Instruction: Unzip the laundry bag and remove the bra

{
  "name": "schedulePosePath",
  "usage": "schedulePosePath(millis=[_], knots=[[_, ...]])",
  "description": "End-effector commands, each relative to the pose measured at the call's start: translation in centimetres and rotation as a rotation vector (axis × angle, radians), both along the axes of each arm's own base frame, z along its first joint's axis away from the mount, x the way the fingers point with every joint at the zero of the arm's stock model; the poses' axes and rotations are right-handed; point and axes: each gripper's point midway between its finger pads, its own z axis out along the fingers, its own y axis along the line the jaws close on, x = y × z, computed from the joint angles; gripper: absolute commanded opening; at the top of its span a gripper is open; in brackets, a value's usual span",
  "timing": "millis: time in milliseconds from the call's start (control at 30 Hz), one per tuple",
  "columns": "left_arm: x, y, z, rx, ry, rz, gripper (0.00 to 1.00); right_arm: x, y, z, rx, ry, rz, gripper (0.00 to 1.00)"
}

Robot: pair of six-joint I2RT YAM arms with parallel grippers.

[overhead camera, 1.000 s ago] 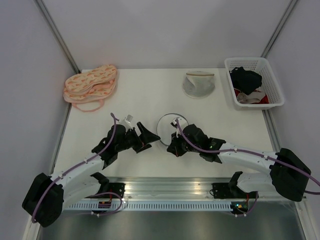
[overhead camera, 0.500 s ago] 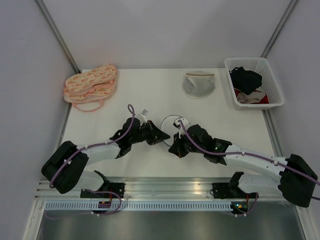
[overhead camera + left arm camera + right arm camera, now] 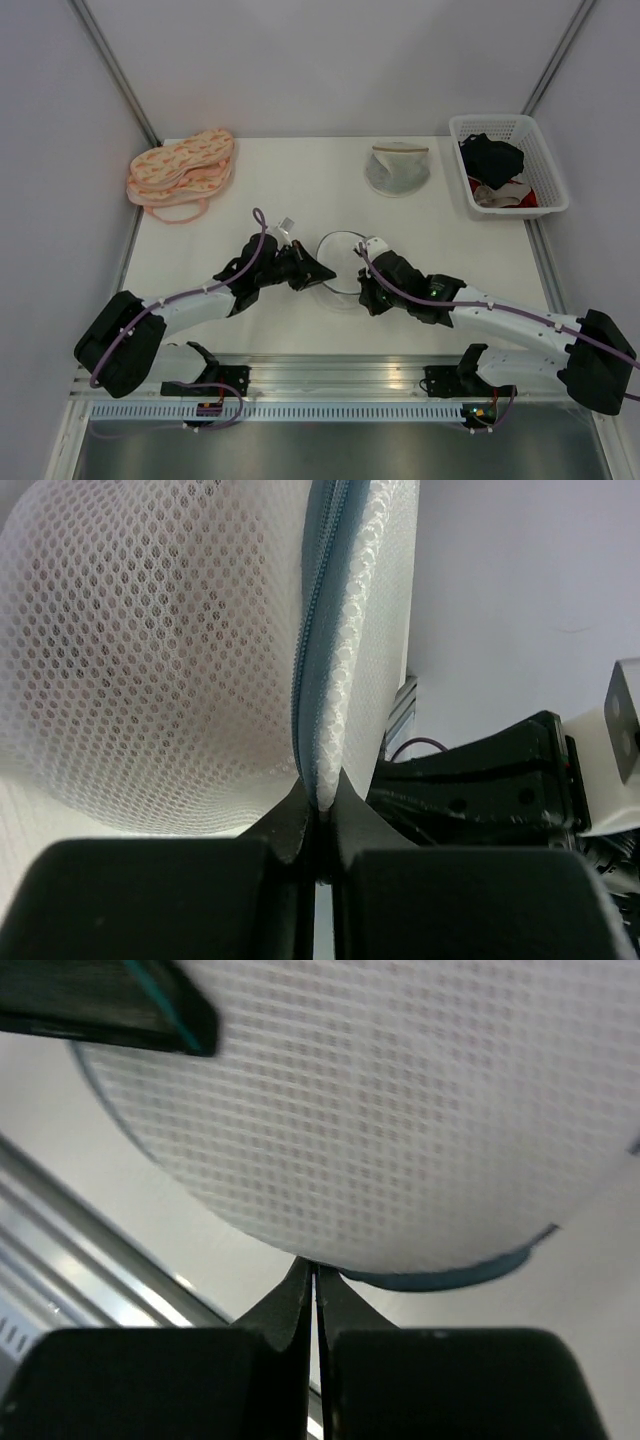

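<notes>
Walls of pale grey enclose a white surface (image 3: 290,190). At its far right corner a white plastic lattice basket (image 3: 548,165) holds dark and red clothes (image 3: 492,158). A round white mesh laundry bag (image 3: 340,262) with a dark hoop sits near the middle front, its blue-grey zip (image 3: 312,630) closed. The pale pink bra (image 3: 140,620) shows only as a faint tint inside. Pinched narrow, the left hand (image 3: 322,272) grips the zip seam and the right hand (image 3: 364,292) the mesh edge.
</notes>
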Motion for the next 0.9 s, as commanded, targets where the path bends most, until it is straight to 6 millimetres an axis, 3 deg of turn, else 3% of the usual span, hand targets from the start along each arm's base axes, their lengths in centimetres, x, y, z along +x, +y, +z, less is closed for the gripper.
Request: schedulePosePath(millis=[0, 67, 300, 433, 600, 667, 700, 733, 767, 833, 867], knots=[[0.2, -0.2, 1.5, 0.024, -0.090, -0.065, 0.02, 2.1, -5.0, -0.9, -0.230, -0.051, -0.211, 0.00], [-0.1, -0.2, 1.5, 0.035, -0.102, -0.094, 0.02, 3.1, -6.5, -0.4, -0.299, -0.077, -0.304, 0.01], [-1.0, 0.1, 1.5, 0.095, -0.126, -0.165, 0.02, 6.4, -8.8, 0.3, -0.414, -0.184, -0.533, 0.01], [-1.6, 1.0, 1.9, 0.119, -0.148, -0.161, 0.02, 7.9, -10.1, -0.7, -0.488, -0.224, -0.626, 0.00], [-2.4, 2.1, 3.4, 0.123, -0.187, -0.139, 0.02, 8.4, -11.1, -2.3, -0.525, -0.209, -0.667, 0.00], [-2.7, 2.6, 3.9, 0.123, -0.199, -0.126, 0.16, 8.5, -10.7, -2.6, -0.503, -0.204, -0.660, 0.00], [-2.7, 2.7, 4.0, 0.120, -0.203, -0.120, 0.29, 8.6, -10.6, -2.8, -0.495, -0.206, -0.661, 0.00], [-2.8, 2.8, 4.3, 0.115, -0.210, -0.115, 0.58, 8.5, -10.3, -3.1, -0.485, -0.195, -0.651, 0.00], [-2.7, 3.1, 4.1, 0.121, -0.208, -0.092, 0.70, 8.6, -10.3, -3.3, -0.486, -0.191, -0.643, 0.00], [-2.8, 3.8, 4.7, 0.119, -0.228, -0.060, 0.89, 8.6, -10.4, -3.9, -0.489, -0.181, -0.641, 0.00], [-2.6, 4.2, 4.4, 0.131, -0.236, -0.030, 0.94, 8.5, -10.4, -4.3, -0.498, -0.171, -0.636, 0.00]])
